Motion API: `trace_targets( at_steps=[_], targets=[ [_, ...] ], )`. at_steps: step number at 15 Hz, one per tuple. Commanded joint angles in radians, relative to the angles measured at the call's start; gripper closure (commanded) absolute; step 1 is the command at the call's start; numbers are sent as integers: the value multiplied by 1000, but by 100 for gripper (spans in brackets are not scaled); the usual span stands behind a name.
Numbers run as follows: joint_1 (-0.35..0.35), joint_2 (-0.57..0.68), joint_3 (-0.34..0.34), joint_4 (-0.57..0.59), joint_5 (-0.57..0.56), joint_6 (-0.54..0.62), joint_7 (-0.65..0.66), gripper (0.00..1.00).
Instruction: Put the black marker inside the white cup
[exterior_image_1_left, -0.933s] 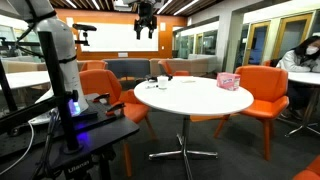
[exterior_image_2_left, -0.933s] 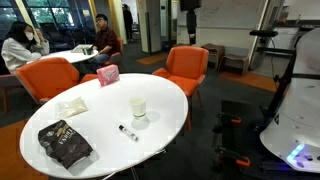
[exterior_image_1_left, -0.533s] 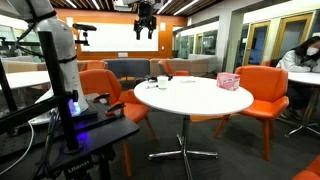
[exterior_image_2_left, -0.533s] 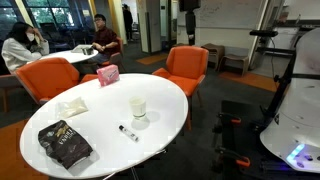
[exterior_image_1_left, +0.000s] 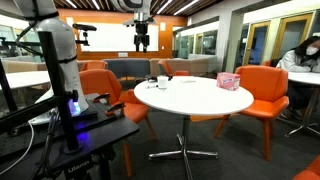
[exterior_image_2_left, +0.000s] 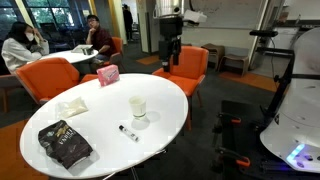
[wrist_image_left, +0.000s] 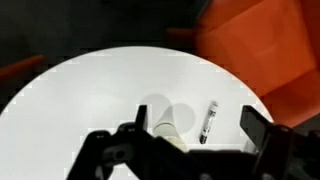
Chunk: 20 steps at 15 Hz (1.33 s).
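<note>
Pink box (exterior_image_2_left: 108, 73) and dark bag (exterior_image_2_left: 64, 144) lie on table (exterior_image_2_left: 166, 100).
</note>
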Motion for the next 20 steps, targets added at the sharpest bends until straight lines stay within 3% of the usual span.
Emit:
trace_targets(
  at_steps=[1, 6, 12, 20],
  targets=[
    [4, 103, 63, -20, -11, 178, 146, 0],
    [28, 315, 105, 5, -33, 351, 253, 0],
    [74, 581, 82, 119, -55, 499, 281, 0],
    [203, 799, 3, 299, -97, 555, 410, 0]
  ],
)
